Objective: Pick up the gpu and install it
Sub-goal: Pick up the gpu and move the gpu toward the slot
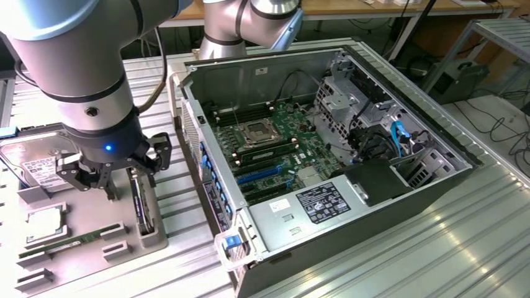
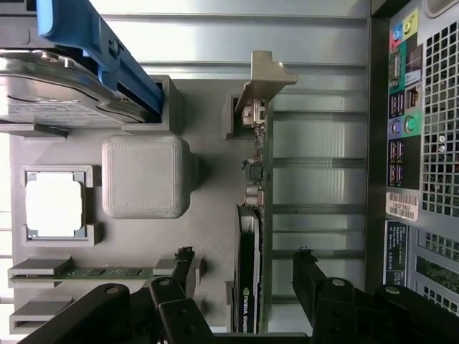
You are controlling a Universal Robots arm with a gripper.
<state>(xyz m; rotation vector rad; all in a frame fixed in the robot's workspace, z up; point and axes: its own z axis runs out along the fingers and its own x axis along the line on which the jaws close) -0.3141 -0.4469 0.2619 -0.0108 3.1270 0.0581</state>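
Gpu [image 2: 252, 236] target: big black-and-silver metal computer case [image 1: 248, 77], lying on its side with the side panel off and the green motherboard [image 1: 282, 143] bare inside; the card is not yet in it.
Tray: flat grey plastic parts tray [image 2: 211, 215], just beside the case, on the exterior view's left of it.
Card: the gpu is a thin green circuit card with a black round fan. It stands on edge in a tray slot on the side nearest the case.
Gripper: black two-fingered gripper [image 2: 246, 256], hanging over the card's fan end.
Fingers: spread wide, one finger [image 2: 308, 279] on the case side of the card and the other on the far side; neither appears to touch it.
Bracket: silver metal end bracket [image 2: 267, 79], at the card's end away from the gripper.
Handling: probably light and stiff, yet fragile.
Hold: best judged across the flat faces at the fan housing, with a gentle squeeze, clear of bare components and the connector edge.
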